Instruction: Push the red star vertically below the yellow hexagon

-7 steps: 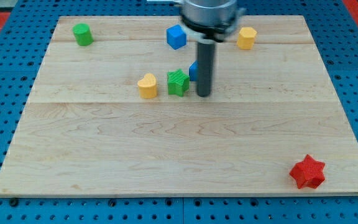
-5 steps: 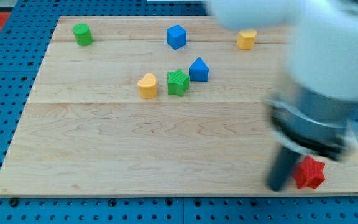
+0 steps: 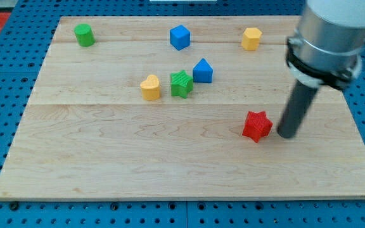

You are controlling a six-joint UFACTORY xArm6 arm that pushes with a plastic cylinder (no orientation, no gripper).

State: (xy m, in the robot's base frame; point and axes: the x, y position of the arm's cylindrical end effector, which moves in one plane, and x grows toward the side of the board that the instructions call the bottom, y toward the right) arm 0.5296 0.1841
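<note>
The red star point(image 3: 256, 125) lies on the wooden board point(image 3: 170, 164), toward the view's right and about halfway down. The tip point(image 3: 287, 135) sits just to the right of it, very near, but it is hard to tell if they touch. The rod has no hand and no fingers, so it holds nothing — it is only a dark stick. Its top goes up into a big grey and white part of the arm that is cut off at the view's top right corner. The yellow hexagon point(image 3: 251, 38) is near the view's top, almost straight above the star and well apart from it. A blue cube point(image 3: 180, 37) sits left of the hexagon, and a green cylinder point(image 3: 84, 35) is far off at the top left. In the middle three blocks huddle close — a yellow heart point(image 3: 150, 87), a green star point(image 3: 181, 83) and a blue block point(image 3: 202, 70) with a pointed top.
</note>
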